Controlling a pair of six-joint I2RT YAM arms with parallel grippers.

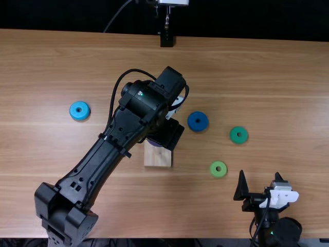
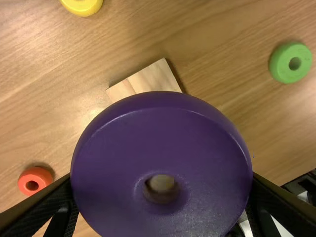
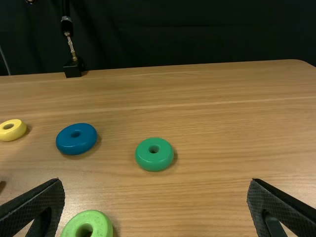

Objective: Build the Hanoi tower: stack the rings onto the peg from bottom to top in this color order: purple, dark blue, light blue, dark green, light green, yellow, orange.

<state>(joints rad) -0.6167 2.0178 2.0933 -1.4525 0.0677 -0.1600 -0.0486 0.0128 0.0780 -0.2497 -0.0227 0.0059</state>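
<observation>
Clearly, the left arm [image 1: 105, 159] angles in from the near left to end above the wooden block [image 1: 158, 158]. Its end effector [image 1: 171, 135] pinches the purple ring [image 2: 163, 123] by both sides, over the block. The right arm [image 1: 275, 224] sits low, nearer and well to the block's right, its end effector [image 1: 259, 181] spread wide and aimed toward the far side. Around the block, the dark blue ring [image 1: 198, 121] lies beyond and right, the light blue [image 1: 79, 110] beyond and left, the dark green [image 1: 238, 135] farther right, the light green [image 1: 218, 169] right, the yellow [image 3: 12, 130] beyond, and the orange [image 2: 34, 181] opposite the light green.
</observation>
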